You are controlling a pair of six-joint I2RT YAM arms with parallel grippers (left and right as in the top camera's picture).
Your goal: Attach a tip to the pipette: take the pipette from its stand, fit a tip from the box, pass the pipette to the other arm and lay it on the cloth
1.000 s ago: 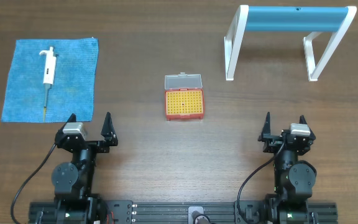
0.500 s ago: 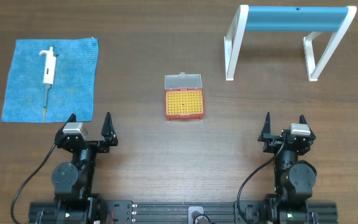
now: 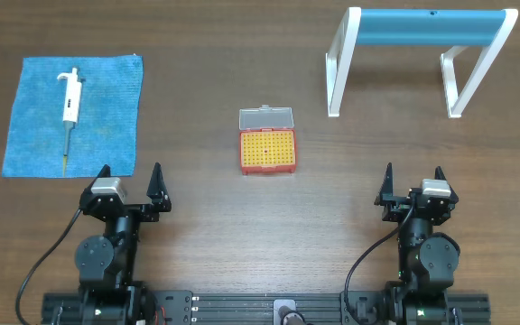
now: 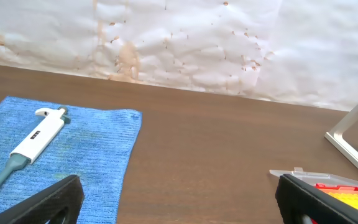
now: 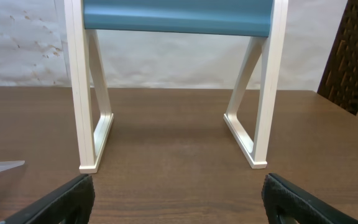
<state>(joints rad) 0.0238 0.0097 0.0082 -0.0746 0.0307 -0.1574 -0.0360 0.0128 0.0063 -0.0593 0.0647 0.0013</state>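
Pipette flat on blue cloth at far left of table, lengthwise along the cloth's middle, white head end away from the arm bases, narrow end toward them. Yellowish tip apparently fitted on the narrow end, too thin to be sure. Cloth spread flat, roughly square to the table edges. Tip box at mid-table, well apart from cloth and from stand; orange-red body, rows of yellow tips inside, clear lid folded open on the far side. Stand at far right, upright, blue bar across white legs, feet on the table. Left gripper low near its base, just short of the cloth's near edge by its right corner, fingers spread wide, touching neither cloth nor pipette; cloth, pipette and a corner of the box ahead of it in left wrist view. Right gripper low near its own base, fingers spread wide too, pointed at the stand, well apart from it. Pale blotchy wall behind the table.
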